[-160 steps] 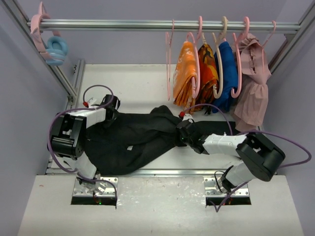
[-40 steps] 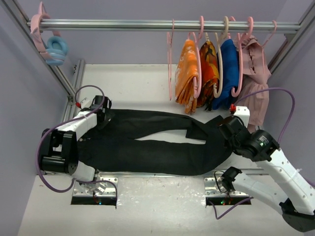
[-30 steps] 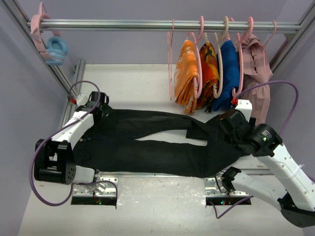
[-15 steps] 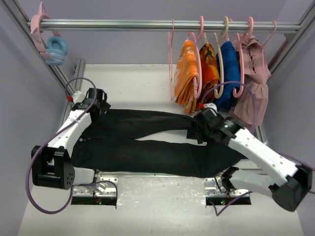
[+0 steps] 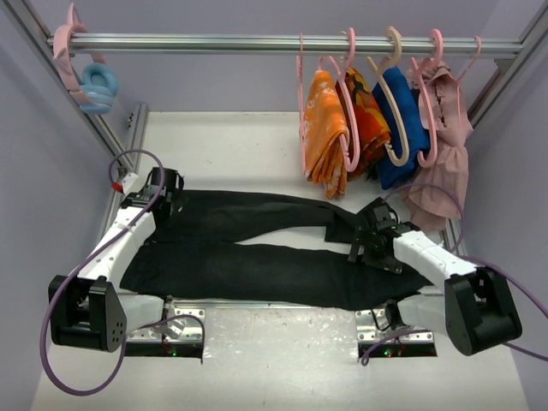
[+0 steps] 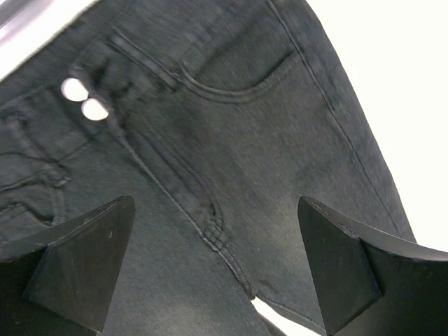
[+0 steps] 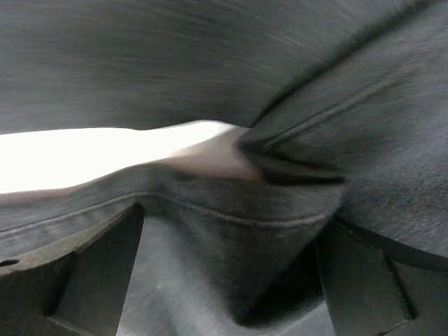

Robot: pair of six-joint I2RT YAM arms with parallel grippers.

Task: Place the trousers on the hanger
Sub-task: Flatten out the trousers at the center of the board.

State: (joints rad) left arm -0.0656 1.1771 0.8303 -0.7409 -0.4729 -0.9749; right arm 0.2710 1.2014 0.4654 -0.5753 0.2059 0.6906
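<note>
Black trousers (image 5: 257, 261) (image 6: 231, 140) (image 7: 210, 70) lie flat across your table (image 5: 240, 145), waist left, legs right.
Your left gripper (image 5: 163, 193) (image 6: 215, 210) stands wide open over the waistband. Your right gripper (image 5: 364, 240) (image 7: 227, 224) is spread open over a folded hem at the right. The pale pink hanger (image 5: 302, 103) hangs on the far rail (image 5: 197, 41), just left of the orange cloths (image 5: 325, 128).

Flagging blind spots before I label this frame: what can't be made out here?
1. Top view: fingertips of the right gripper sit under its own wrist, so contact with the trousers is unclear.
2. Right wrist view: motion blur; which trouser leg is unclear.
3. Top view: the hanger hangs edge-on, too thin to read its shape.
</note>
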